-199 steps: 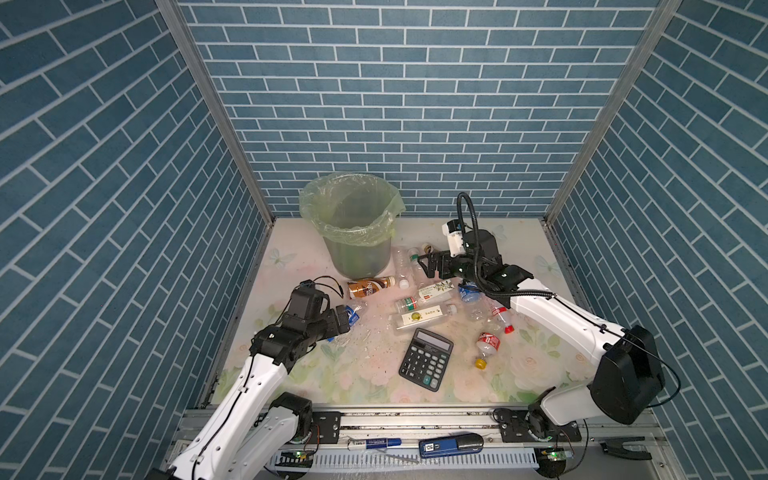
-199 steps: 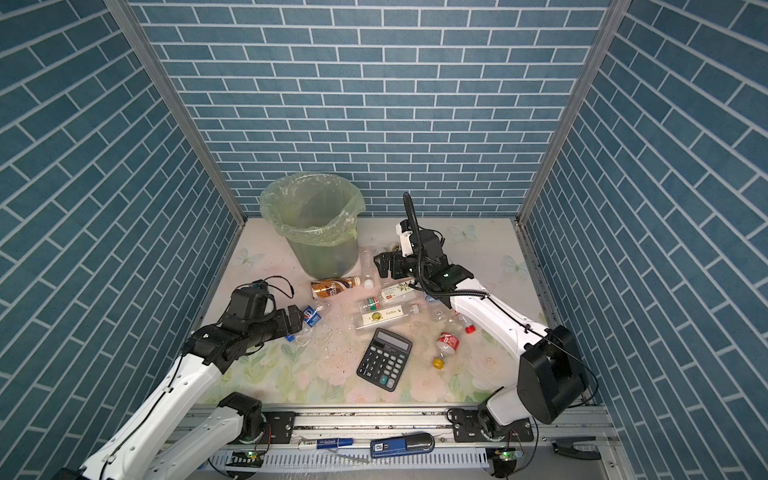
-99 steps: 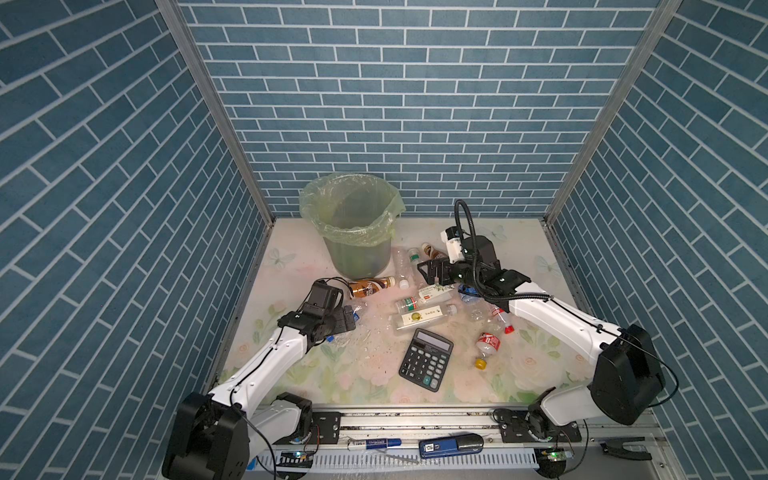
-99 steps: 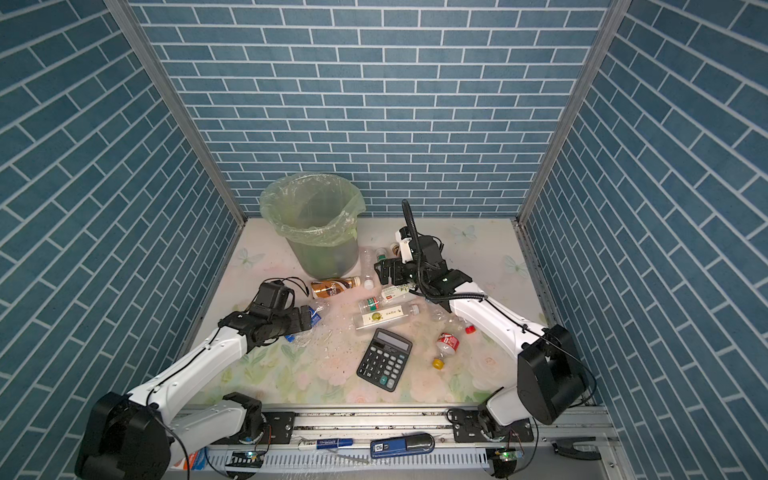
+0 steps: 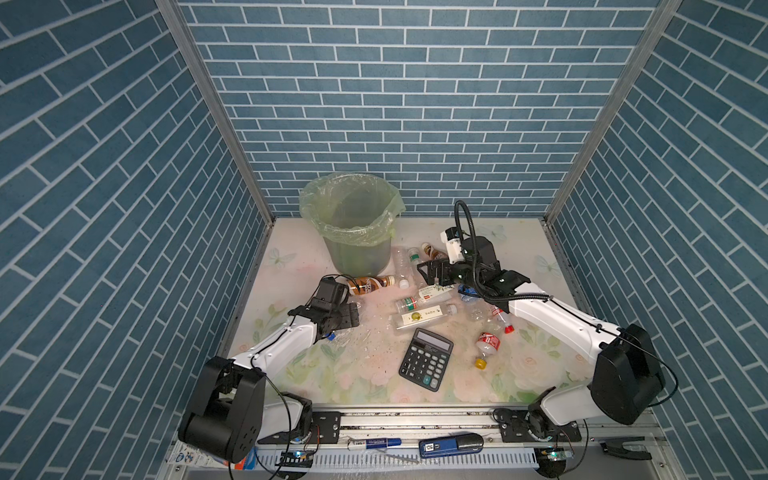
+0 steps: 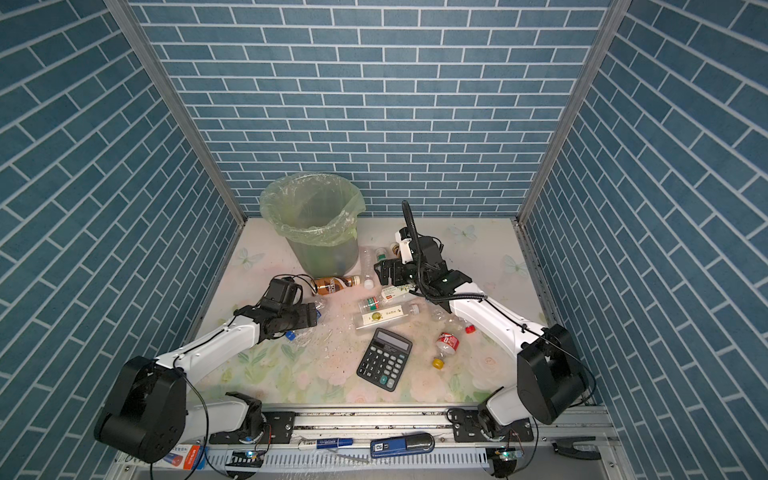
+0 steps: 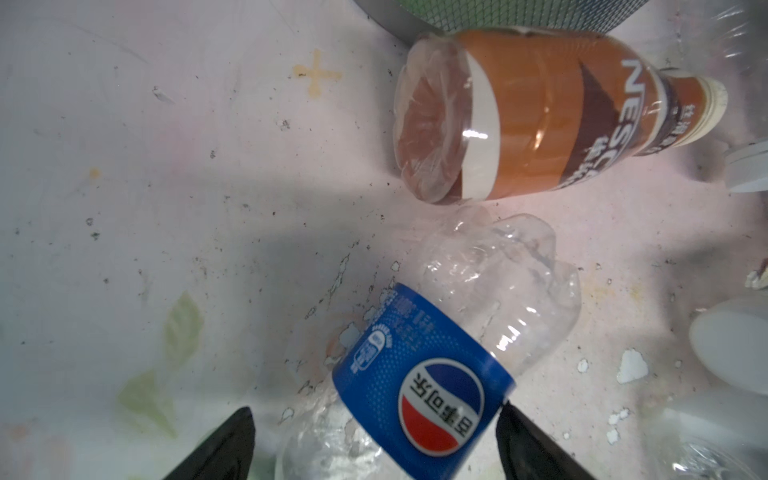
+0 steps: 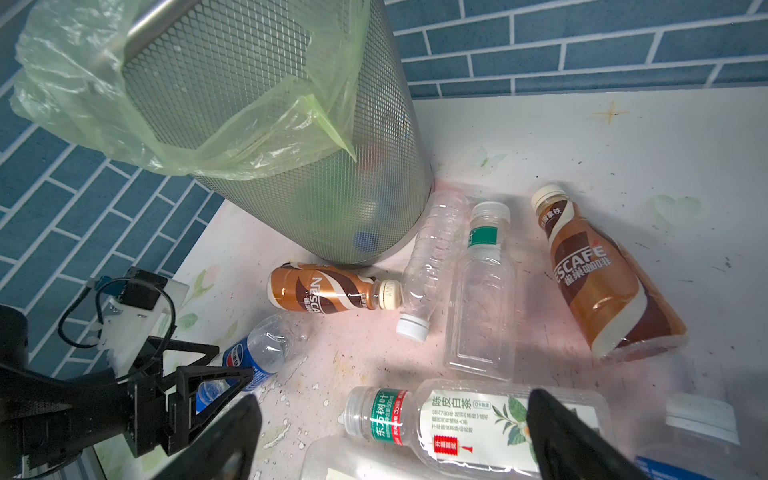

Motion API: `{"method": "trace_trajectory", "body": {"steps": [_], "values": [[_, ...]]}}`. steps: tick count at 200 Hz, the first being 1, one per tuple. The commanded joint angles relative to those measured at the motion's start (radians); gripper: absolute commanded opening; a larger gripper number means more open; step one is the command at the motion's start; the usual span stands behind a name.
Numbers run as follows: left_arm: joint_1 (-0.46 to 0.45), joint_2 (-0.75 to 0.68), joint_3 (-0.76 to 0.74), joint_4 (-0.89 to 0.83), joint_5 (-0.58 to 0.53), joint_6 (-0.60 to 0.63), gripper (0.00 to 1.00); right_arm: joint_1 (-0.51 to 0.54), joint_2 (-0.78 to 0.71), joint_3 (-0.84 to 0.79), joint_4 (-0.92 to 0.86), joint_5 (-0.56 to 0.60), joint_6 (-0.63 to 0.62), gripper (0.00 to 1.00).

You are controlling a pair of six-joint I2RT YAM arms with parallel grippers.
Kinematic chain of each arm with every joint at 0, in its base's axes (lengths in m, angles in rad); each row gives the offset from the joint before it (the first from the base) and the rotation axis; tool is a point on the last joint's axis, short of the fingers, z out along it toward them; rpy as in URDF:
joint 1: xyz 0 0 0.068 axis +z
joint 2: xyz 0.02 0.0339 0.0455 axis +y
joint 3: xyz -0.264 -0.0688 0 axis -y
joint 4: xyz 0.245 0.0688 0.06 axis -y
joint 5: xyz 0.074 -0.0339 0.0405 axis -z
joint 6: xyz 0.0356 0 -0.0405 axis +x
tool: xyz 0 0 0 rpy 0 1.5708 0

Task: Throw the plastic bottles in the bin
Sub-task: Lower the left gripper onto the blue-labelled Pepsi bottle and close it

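Blue btl (image 7: 419, 386) lies on its side on the table (image 7: 145, 145), toward the left edge, in front of the bin (image 5: 353, 249), which stands at the back edge nr the back-left corner. L gripper (image 7: 374, 411) is open and straddles the btl across its label. One finger (image 7: 532, 449) is at the label edge, touching or nearly (can't tell); the other is clear w/ a gap.

To grip well, I'd judge: centre the jaws so both pads meet the label together, else the btl rolls or skids. Thin empty plastic will crumple, so squeeze moderately, on the label band, not the clear base. Lift straight up before swinging: brown btl (image 7: 536, 116) lies just beside its base, between it & the bin. Bin rim is high w/ loose bag over it, so clear it w/ margin and release above the opening.

R gripper (image 8: 392, 397) is also open, held well above the btls mid-table, not gripping. Both arms serve the same bin, so clash risk; stagger them. More btls lie scattered nr the bin & centre. Calc (image 5: 426, 359) sits toward the front edge, not trash, and is out of the L arm's path.
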Motion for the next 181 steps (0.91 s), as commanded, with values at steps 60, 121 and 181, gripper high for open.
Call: {"method": "trace_trajectory", "body": {"steps": [60,121,181], "values": [[-0.034,0.008,-0.013,0.02,0.024,0.004,0.85,0.005,-0.027,-0.035,0.023,0.008,0.005,0.99],[-0.038,0.025,-0.006,-0.03,0.02,-0.051,0.83,0.004,-0.024,-0.039,0.027,0.011,0.006,0.99],[-0.038,0.037,-0.01,-0.041,0.018,-0.069,0.74,0.002,-0.021,-0.04,0.03,0.002,0.012,0.99]]}}
